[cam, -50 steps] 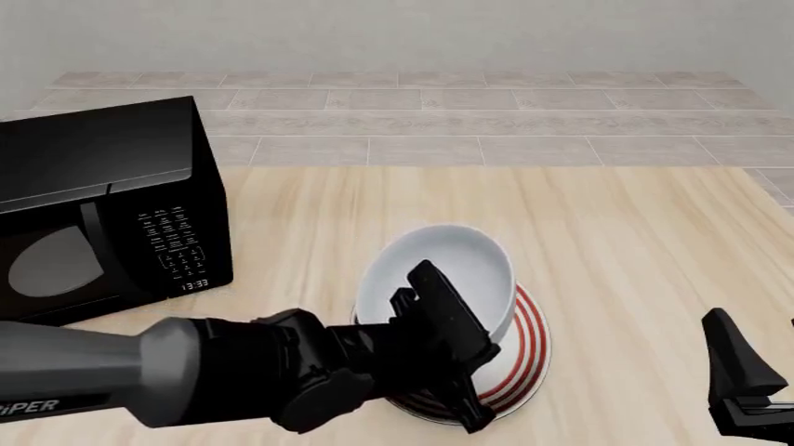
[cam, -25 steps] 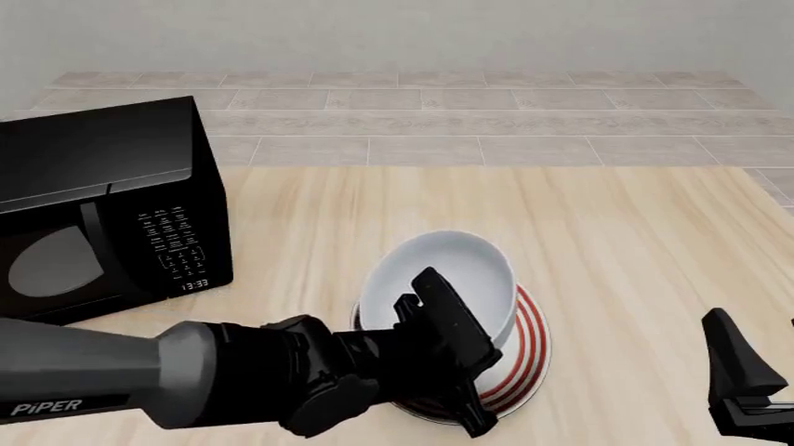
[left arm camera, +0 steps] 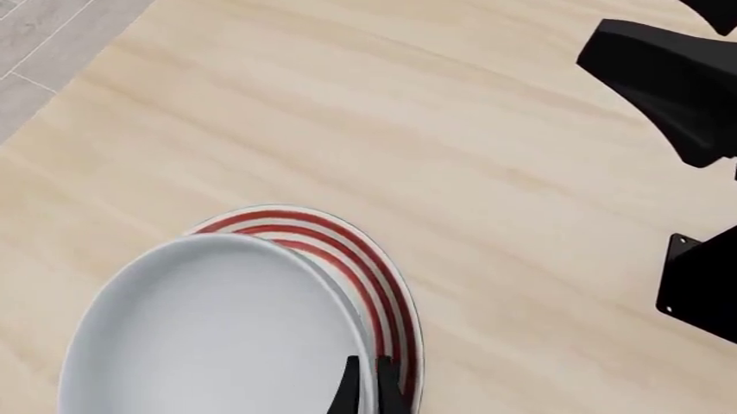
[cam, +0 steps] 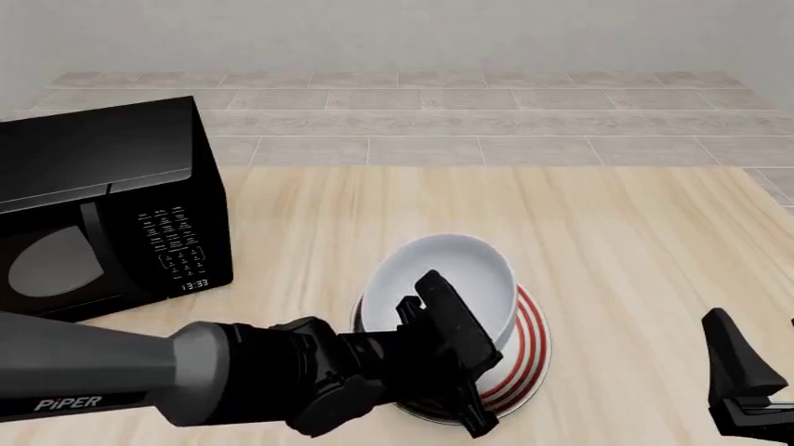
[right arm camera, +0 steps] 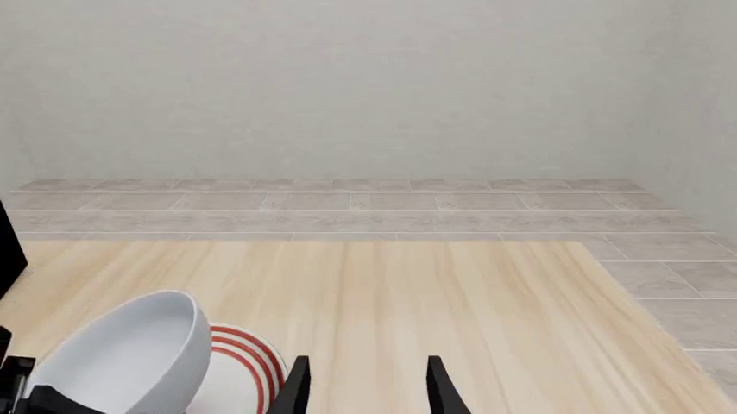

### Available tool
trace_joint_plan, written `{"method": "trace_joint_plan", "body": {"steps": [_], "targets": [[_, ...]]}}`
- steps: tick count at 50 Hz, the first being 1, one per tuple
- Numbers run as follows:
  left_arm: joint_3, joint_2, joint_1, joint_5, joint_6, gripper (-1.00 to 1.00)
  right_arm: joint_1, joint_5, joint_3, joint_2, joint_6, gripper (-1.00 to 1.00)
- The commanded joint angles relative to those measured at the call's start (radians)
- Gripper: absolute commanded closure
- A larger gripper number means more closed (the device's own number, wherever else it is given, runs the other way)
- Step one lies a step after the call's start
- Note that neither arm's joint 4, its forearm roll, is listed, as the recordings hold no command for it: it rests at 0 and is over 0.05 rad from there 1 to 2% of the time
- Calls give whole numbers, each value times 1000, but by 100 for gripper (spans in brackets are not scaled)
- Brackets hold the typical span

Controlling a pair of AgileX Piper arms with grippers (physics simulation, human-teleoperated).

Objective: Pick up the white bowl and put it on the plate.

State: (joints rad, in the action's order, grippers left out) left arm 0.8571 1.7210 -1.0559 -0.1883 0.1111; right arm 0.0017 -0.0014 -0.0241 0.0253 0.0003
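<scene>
On plate (cam: 531,346) | white bowl (cam: 453,279): glossy, deep, tilted | left end effector (cam: 437,327) clamps rim

A bowl (cam: 449,283) sits tilted over a plate (cam: 522,358) at the near middle of a table (cam: 620,242). A microwave (cam: 106,204) stands at the far left. The left gripper (cam: 453,358) is on the bowl's near rim. The right gripper (cam: 745,381) is well apart, at the near right.
</scene>
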Motion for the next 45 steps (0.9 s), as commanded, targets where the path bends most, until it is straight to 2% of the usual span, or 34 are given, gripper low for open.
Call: {"method": "trace_joint_plan", "body": {"steps": [1, 28, 45], "targets": [[6, 0, -2, -4, 8, -100, 0, -11, 9, 3, -1, -100], [13, -22, -3, 18, 20, -100, -1, -11, 9, 3, -1, -100], [1, -134, 0, 105, 49, -100, 0, -11, 9, 3, -1, -100]]}}
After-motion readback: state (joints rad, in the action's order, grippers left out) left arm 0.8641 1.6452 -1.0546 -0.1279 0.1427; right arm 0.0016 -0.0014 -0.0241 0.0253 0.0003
